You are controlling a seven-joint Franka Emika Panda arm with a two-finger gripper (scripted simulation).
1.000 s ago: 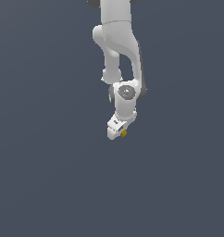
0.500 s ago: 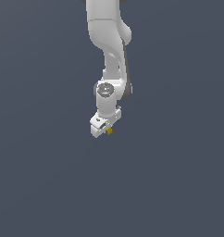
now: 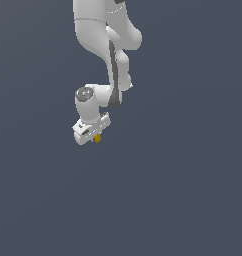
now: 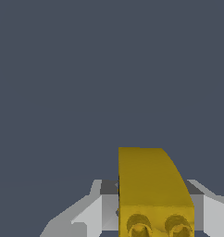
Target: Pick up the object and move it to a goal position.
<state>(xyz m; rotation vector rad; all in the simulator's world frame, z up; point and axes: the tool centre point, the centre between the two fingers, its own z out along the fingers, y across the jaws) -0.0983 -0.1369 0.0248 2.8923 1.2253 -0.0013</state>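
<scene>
One arm: white Franka arm hangs over plain dark-grey ground.
Gripper: white two-fingered gripper [image 3: 94, 136] [image 4: 151, 210], fingers clamped on the object.
Object: mustard-yellow blocky lump [image 3: 97, 138] [image 4: 151, 185], seemingly held between the fingers.

A plain, flat slate-grey backdrop [image 3: 193, 200] fills both views. It has an even tone, with no markings or edges visible.

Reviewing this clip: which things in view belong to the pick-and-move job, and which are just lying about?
Part of the job:
- the yellow object, held between the fingers
- the gripper, shut on it, and the white arm carrying it

Just lying about:
- nothing else shows; only a plain dark grey background in both views
</scene>
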